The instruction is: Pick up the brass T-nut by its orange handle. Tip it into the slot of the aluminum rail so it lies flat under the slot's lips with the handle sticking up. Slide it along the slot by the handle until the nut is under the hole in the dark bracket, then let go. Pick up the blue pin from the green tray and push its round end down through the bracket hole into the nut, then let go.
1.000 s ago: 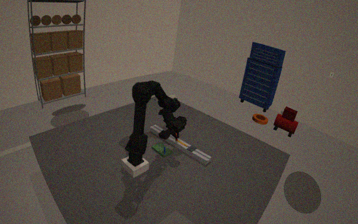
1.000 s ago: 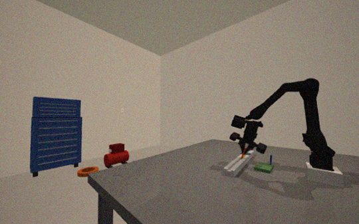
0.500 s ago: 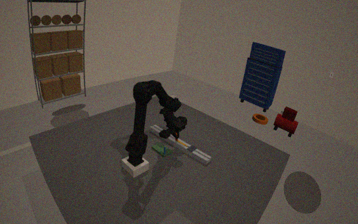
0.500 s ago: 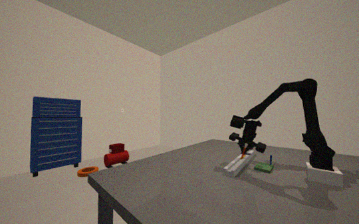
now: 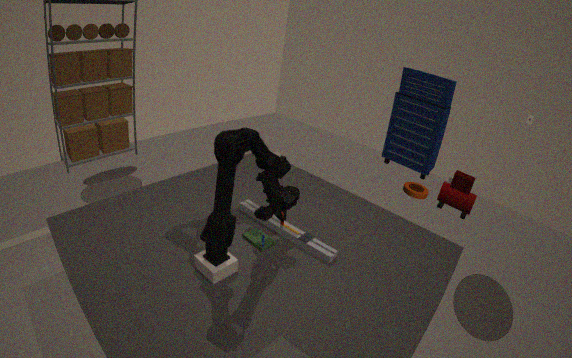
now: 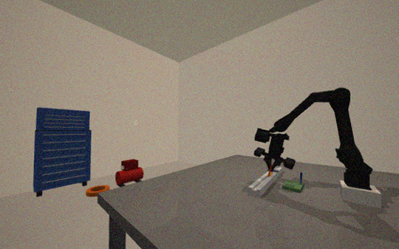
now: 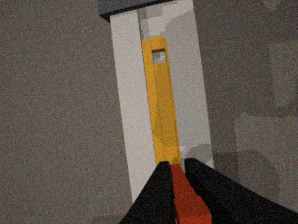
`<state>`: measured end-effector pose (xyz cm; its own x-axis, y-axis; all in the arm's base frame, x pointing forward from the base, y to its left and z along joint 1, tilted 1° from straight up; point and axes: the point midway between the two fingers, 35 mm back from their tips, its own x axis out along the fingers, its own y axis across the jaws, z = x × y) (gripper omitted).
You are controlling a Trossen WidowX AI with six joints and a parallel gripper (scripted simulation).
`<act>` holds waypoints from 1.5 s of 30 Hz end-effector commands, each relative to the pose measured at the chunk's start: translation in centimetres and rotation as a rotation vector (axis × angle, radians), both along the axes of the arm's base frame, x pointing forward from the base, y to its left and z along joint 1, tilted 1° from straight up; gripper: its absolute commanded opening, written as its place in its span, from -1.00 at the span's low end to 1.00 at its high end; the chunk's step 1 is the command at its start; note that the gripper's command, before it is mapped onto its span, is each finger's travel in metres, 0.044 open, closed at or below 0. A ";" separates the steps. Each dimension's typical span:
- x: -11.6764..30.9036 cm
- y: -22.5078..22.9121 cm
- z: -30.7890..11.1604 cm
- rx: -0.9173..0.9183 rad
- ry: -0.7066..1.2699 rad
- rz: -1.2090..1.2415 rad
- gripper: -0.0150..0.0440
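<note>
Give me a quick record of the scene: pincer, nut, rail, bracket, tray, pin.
pincer: shut on the orange handle
brass T-nut: lengthwise along the rail's slot, short of the bracket
aluminum rail: on the table
dark bracket: across the rail
green tray: beside the rail
blue pin: upright in the tray

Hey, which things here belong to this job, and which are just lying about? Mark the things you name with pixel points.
For the job: orange handle [image 5: 282,219] [image 6: 270,171] [image 7: 189,192], brass T-nut [image 7: 164,105], rail [image 5: 324,249] [image 6: 258,186] [image 7: 131,115], dark bracket [image 5: 306,237] [image 7: 127,6], green tray [image 5: 253,238] [image 6: 293,187], blue pin [image 5: 263,240] [image 6: 301,178].

Lying about: orange ring [image 5: 405,192] [image 6: 89,193], blue cabinet [image 5: 417,125] [image 6: 63,152], red machine [image 5: 457,197] [image 6: 129,176], shelf rack [image 5: 135,95].
</note>
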<state>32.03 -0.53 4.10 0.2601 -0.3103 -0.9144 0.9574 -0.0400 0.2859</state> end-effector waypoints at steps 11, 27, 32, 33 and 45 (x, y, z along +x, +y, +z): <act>0.2 0.0 0.0 0.001 0.030 0.005 -1.00; 0.4 0.0 0.0 0.003 0.063 0.004 -1.00; 0.5 0.0 0.1 0.003 0.073 0.004 -1.00; 0.5 0.0 0.1 0.003 0.075 0.004 -1.00; 0.6 0.0 0.1 0.004 0.100 0.004 -1.00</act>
